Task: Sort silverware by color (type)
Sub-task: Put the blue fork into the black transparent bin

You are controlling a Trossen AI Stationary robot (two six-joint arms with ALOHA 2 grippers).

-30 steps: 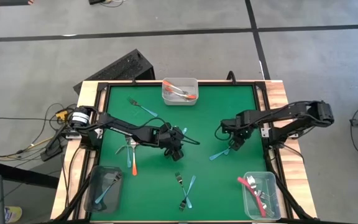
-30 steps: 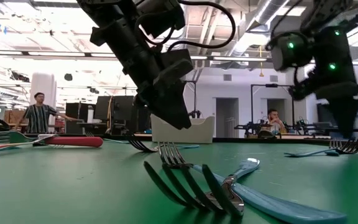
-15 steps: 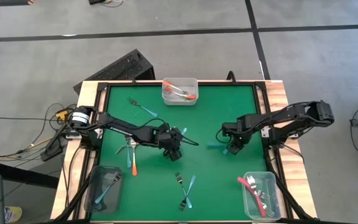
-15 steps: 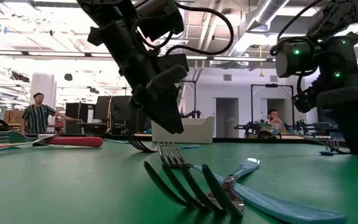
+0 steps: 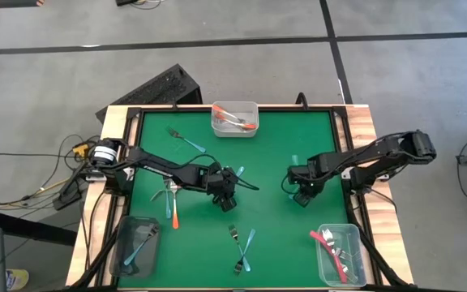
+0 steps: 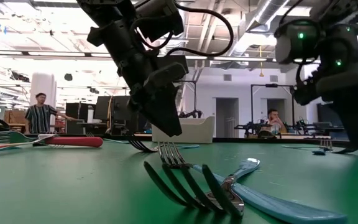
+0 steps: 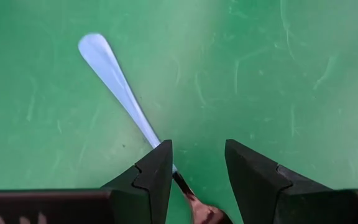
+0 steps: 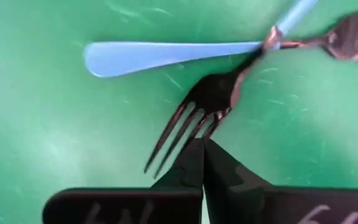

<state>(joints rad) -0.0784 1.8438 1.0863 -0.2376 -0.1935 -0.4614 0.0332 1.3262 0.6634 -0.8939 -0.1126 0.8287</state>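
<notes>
left tool (image 5: 227, 193): mid-table, over blue fork | right tool (image 5: 302, 195): right-centre | orange fork (image 5: 175, 212): left

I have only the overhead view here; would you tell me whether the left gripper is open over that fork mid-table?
Observer: Yes. The left gripper is open, its fingers on either side of the neck of a blue-handled fork lying on the mat.
Operator: Thank you. And the right gripper?
Observer: The right gripper is shut, fingertips pressed together. Dark fork prongs lie just beyond them; I cannot tell whether that fork is pinched.
Operator: Is anyone near the table?
Observer: Only far back in the room: a standing person and a seated person.
</notes>
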